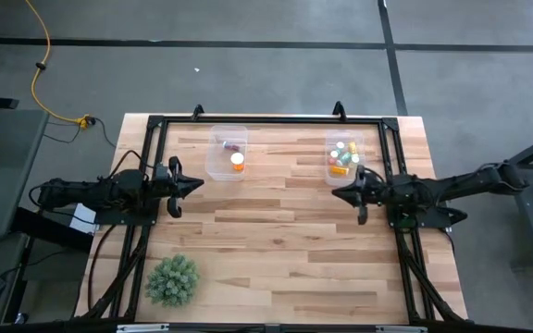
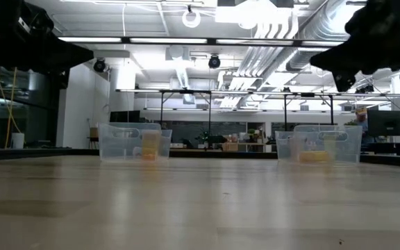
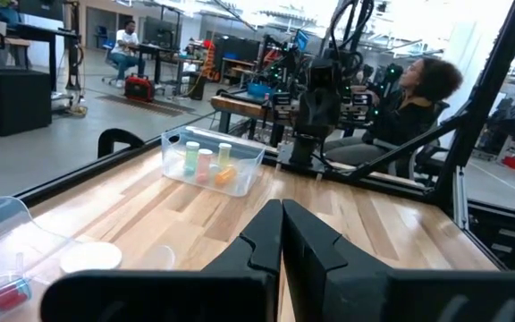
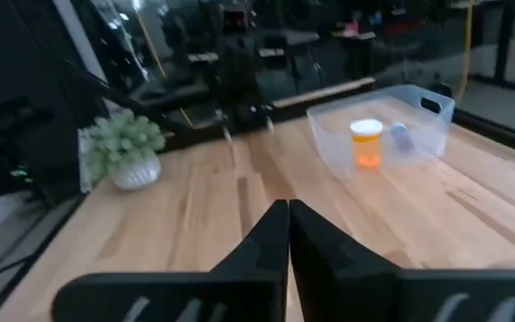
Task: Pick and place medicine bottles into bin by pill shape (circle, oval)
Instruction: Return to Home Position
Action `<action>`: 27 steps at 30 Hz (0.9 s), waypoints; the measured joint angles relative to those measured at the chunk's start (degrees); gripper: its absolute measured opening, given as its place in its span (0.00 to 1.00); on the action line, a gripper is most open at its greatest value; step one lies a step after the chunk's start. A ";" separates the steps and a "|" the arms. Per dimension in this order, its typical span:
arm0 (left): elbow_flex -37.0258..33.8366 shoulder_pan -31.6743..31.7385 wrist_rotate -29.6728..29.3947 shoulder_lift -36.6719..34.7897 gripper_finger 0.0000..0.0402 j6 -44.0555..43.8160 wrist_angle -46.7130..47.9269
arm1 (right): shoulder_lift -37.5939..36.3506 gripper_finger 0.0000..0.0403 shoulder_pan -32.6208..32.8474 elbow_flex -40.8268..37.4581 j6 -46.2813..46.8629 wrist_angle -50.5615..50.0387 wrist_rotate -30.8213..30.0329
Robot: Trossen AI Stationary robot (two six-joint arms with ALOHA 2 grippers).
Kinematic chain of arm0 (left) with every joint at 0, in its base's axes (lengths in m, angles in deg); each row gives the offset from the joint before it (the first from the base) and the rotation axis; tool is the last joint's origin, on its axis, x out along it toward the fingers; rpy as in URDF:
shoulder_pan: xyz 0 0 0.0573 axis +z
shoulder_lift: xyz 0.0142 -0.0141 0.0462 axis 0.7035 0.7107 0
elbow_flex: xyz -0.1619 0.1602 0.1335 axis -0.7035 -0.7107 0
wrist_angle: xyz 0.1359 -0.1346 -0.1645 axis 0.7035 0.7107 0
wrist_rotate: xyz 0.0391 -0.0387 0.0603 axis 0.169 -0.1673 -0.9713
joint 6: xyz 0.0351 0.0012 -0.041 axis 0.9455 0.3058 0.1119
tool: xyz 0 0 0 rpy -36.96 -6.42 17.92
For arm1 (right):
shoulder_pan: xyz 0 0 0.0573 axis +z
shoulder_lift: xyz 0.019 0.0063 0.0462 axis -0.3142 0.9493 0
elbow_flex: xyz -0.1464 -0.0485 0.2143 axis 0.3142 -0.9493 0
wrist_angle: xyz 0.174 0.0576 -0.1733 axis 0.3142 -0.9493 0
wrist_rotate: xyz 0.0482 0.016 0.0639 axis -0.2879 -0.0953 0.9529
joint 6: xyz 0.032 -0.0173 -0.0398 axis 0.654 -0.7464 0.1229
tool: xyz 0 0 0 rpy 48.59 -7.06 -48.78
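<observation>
A green spiky plant (image 1: 172,279) in a white pot sits at the near edge of the wooden table (image 1: 285,240), toward the left side. It is well apart from everything else.

Farther in, the two arms reach in from the sides of the table. The left gripper (image 1: 198,184) hangs above the wood on the left and points toward the middle. Its two dark fingers are pressed together into one sharp tip. The right gripper (image 1: 336,193) hangs on the right side and points back at the other one. Its fingers are pressed together too. There is a wide strip of bare wood between the two tips.

Past the grippers, two see-through bins stand near the far edge of the table. The left bin (image 1: 228,128) is just beyond the left gripper. In it stands a big orange bottle (image 1: 238,163) with a white cap. A tiny bottle (image 1: 232,145) lies near it, farther back in the same bin. The right bin (image 1: 345,135) is just beyond the right gripper. It holds a bunch of small bottles (image 1: 343,157) packed close together, some orange, some yellow and some pale green.

Beyond the table is a big room with desks and machines. A person (image 3: 414,89) sits there in a chair, behind the right arm.
</observation>
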 joint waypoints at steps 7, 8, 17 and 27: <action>0.00 0.00 0.00 0.00 0.00 -0.01 0.00 | -11.65 0.00 4.03 -4.75 -0.01 -1.02 0.11; 0.00 0.00 0.00 0.00 0.00 -0.01 -0.02 | -12.68 0.00 5.03 -4.79 -0.03 -2.01 0.11; 0.00 0.00 0.03 0.00 0.00 -0.01 -0.02 | -23.55 0.00 10.88 -3.41 -0.64 -16.46 -4.66; 0.02 0.00 0.09 0.02 0.00 -0.01 -0.32 | -26.23 0.00 8.80 -4.77 -5.87 -14.19 -4.29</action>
